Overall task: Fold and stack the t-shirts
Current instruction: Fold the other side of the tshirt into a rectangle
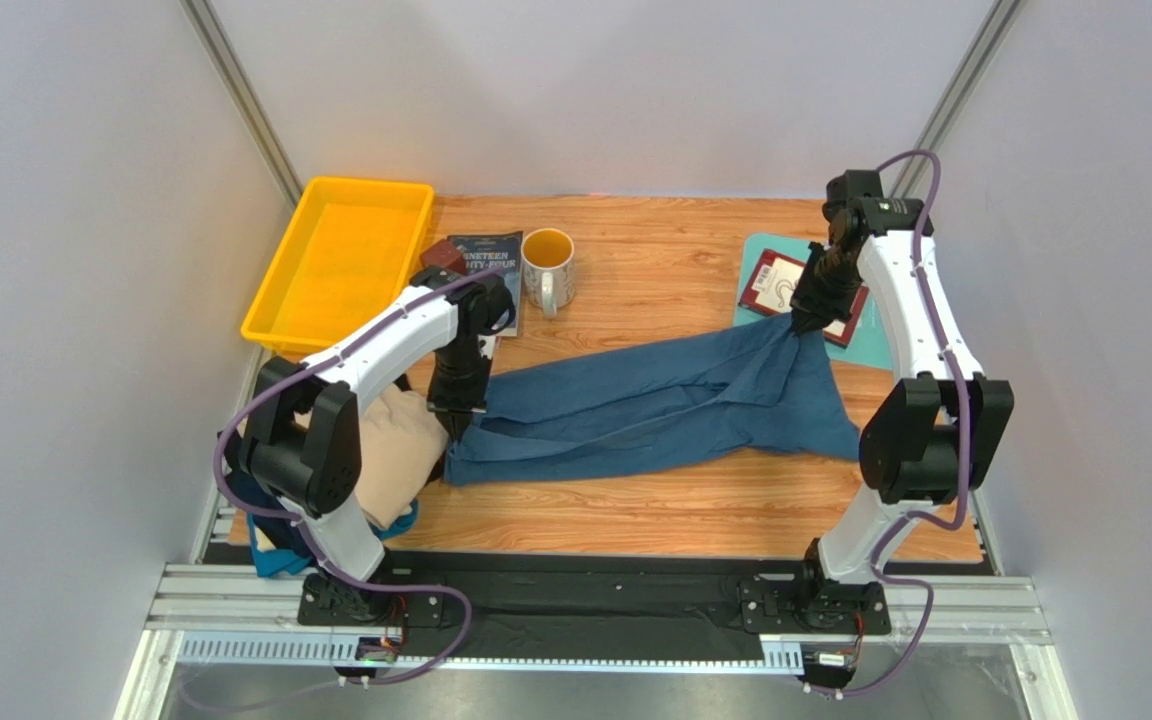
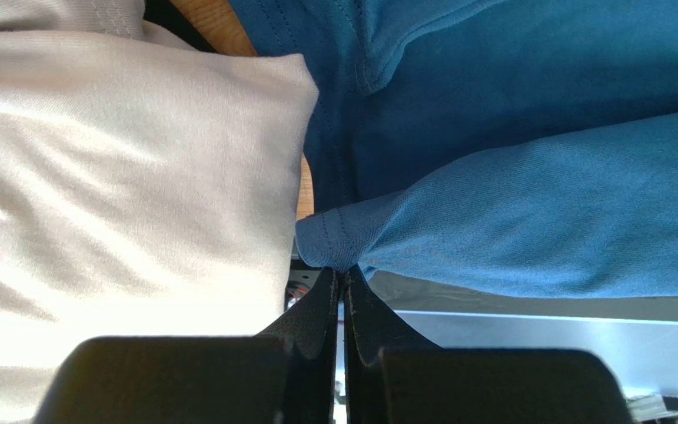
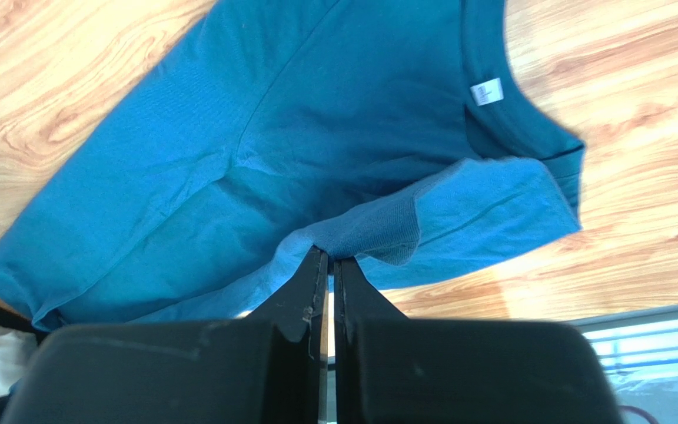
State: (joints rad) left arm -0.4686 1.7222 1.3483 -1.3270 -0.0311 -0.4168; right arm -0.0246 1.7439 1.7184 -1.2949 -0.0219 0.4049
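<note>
The large teal-blue t-shirt (image 1: 657, 405) hangs stretched between both grippers above the middle of the table. My left gripper (image 1: 458, 402) is shut on its hemmed left corner (image 2: 334, 247). My right gripper (image 1: 808, 318) is shut on a fold of its right edge (image 3: 365, 237), lifted higher. The shirt's collar and white label (image 3: 487, 91) show in the right wrist view. The beige t-shirt (image 1: 399, 450) lies folded at the near left, right beside the left gripper; it also shows in the left wrist view (image 2: 121, 177). A bright blue shirt (image 1: 279, 558) peeks out under it. The dark navy shirt is partly in view under the beige one.
A yellow bin (image 1: 339, 263) stands at the back left. A dark book (image 1: 489, 267) and a steel mug (image 1: 548, 270) are behind the shirt. A red-brown card (image 1: 781, 285) lies on the flat teal cutting board (image 1: 875, 338) at the back right, under the right gripper.
</note>
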